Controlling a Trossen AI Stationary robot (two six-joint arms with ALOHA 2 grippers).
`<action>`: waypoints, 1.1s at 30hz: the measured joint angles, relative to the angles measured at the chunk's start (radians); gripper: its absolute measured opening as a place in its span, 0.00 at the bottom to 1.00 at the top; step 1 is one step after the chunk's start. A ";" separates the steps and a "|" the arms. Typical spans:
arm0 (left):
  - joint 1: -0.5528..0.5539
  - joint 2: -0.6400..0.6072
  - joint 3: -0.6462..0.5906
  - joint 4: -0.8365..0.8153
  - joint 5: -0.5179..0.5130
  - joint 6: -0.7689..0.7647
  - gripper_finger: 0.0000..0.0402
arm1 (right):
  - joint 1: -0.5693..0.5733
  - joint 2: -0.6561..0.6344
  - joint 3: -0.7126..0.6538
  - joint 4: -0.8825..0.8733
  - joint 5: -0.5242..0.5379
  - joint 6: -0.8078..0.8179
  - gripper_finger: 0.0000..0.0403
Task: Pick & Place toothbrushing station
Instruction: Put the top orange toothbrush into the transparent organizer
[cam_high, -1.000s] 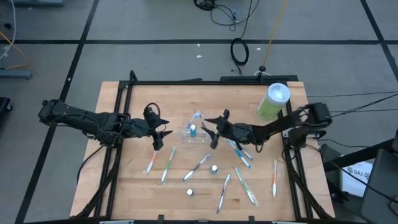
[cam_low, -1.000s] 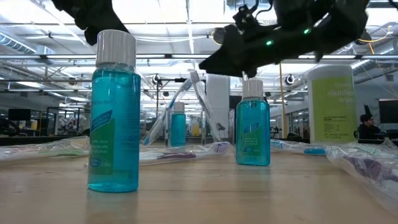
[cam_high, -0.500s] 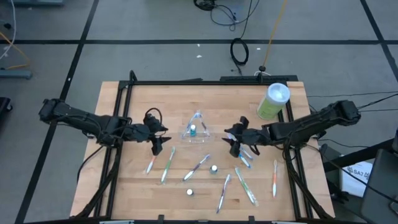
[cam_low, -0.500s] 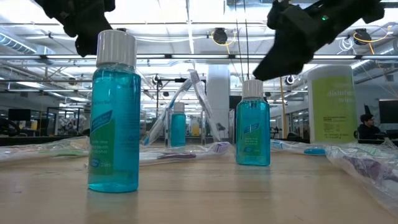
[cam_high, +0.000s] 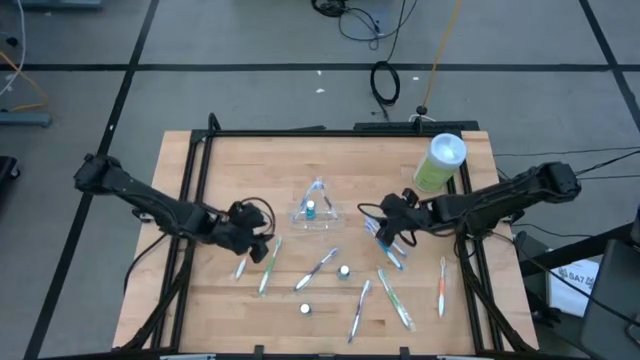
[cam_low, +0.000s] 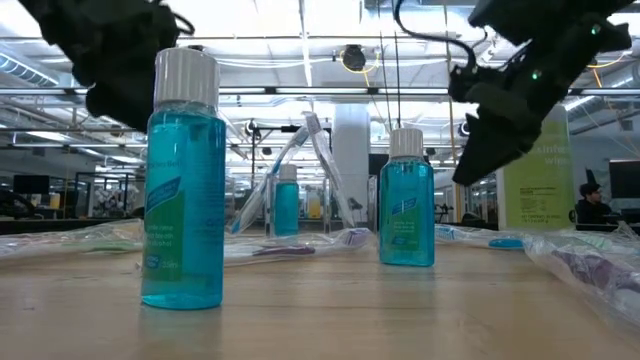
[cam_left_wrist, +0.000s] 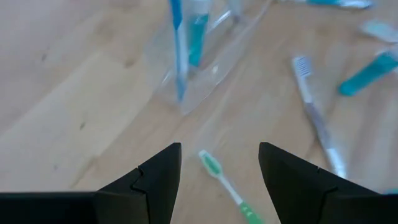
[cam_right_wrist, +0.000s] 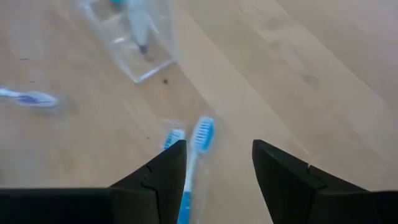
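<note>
A: How far are we with the station?

B: Not far, in our judgement. The clear plastic cup stands near the middle of the table with a brush or two and a small teal bottle in it. Most of the toothbrushes still lie loose on the wood.

A: Let us go from the left side.

B: Our left gripper hangs low just left of the cup. Its fingers are spread apart and hold nothing. In the left wrist view a green toothbrush lies between them on the table, so we think this is the next one to take.

A: And in the middle?

B: A white-and-purple toothbrush lies below the cup, beside one white-teal round piece, and a second piece stands nearer the front edge. In the low view these show as small bottles.

A: Then the right side?

B: Our right gripper is over a bundle of blue toothbrushes, also with parted, empty fingers. In the right wrist view a blue toothbrush sits between them. Further right lies an orange toothbrush.

A: Does something stand in the way?

B: The light-green canister stands behind the right arm, near but apart. The crowded blue brushes may make a clean grasp difficult.
</note>
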 joint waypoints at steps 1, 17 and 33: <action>-0.005 0.023 0.000 -0.013 -0.008 -0.025 0.56 | -0.009 0.000 -0.012 0.011 -0.002 0.008 0.44; -0.019 0.188 0.000 -0.237 0.063 -0.451 0.56 | -0.042 0.000 -0.035 0.101 -0.080 -0.023 0.43; 0.002 0.187 -0.180 -0.027 0.112 -0.502 0.55 | -0.042 0.000 -0.035 0.104 -0.080 -0.023 0.42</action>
